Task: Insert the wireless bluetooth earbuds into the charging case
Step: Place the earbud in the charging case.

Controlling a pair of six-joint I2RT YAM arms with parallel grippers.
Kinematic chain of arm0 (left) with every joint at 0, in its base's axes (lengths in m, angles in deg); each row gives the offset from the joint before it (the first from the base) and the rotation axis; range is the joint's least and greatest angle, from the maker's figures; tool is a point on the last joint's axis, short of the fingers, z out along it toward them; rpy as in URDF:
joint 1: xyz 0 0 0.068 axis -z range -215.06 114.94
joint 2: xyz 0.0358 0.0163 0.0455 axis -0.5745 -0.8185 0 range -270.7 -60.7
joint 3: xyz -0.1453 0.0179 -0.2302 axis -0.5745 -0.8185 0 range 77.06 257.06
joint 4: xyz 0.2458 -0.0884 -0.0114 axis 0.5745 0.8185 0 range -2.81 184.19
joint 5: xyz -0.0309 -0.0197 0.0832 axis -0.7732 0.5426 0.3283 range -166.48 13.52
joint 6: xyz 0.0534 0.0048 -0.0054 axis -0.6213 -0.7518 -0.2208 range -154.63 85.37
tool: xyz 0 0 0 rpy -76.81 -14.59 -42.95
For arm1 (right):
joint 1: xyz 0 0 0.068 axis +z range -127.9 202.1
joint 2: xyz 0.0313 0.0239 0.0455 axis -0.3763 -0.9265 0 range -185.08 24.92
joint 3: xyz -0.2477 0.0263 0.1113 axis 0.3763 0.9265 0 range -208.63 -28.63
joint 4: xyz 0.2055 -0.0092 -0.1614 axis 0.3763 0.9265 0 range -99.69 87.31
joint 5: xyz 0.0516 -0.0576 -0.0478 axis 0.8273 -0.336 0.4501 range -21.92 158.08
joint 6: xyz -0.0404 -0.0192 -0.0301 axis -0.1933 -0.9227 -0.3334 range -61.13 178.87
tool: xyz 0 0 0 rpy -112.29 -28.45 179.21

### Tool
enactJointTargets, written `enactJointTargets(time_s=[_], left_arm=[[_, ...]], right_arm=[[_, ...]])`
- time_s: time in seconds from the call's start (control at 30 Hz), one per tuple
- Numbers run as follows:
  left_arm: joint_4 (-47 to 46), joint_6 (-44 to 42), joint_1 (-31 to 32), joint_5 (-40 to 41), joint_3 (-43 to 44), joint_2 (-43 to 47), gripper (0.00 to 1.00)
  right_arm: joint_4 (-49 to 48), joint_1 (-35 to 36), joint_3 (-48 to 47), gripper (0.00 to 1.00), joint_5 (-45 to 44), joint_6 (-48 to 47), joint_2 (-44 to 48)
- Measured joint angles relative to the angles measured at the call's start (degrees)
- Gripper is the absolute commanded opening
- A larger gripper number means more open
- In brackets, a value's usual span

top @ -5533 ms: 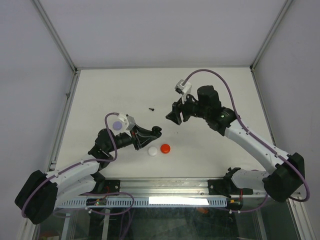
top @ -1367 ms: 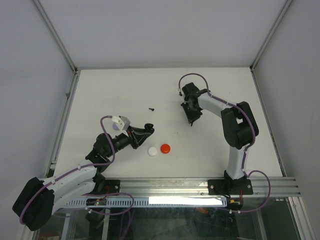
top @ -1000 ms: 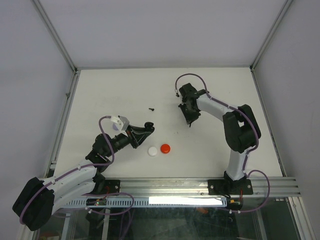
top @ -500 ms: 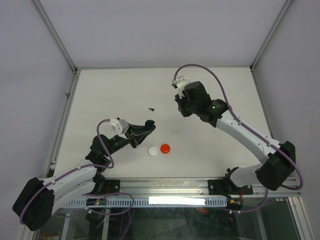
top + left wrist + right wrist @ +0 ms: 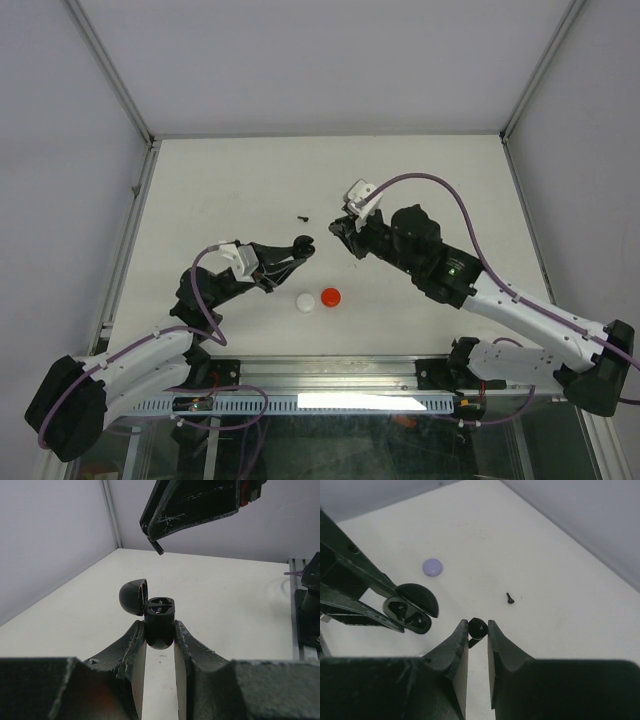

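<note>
My left gripper is shut on the lower half of a black charging case. The case's lid stands open to the left, and it is held above the table. My right gripper is shut on a black earbud, whose stem pokes down to the left. In the top view the right gripper hovers just right of the open case, apart from it. The right wrist view has the open case to the left. A second black earbud lies on the table beyond the case.
A white round case and a red one sit side by side on the table in front of the grippers. A lavender round case lies on the table behind the left gripper. Frame posts and walls bound the white table.
My right arm has risen and shifted a little sideways, bringing the earbud close to the open case. The left gripper has lifted the case slightly toward it.
</note>
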Motion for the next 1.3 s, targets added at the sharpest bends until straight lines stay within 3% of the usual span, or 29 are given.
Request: enactJointTargets(time_s=[0.53,1.3], left_arm=[[-4.11,-0.37,0.02,-3.39,1.49,-1.14,0.02],[-9.55,5.70,0.02,-2.93,1.49,-2.19,0.00]], right_arm=[[-22.47,6.80,11.45,0.10,6.25,-3.98,3.72],[-27.78,8.02,12.39,0.10,9.14,-4.79,1.75]])
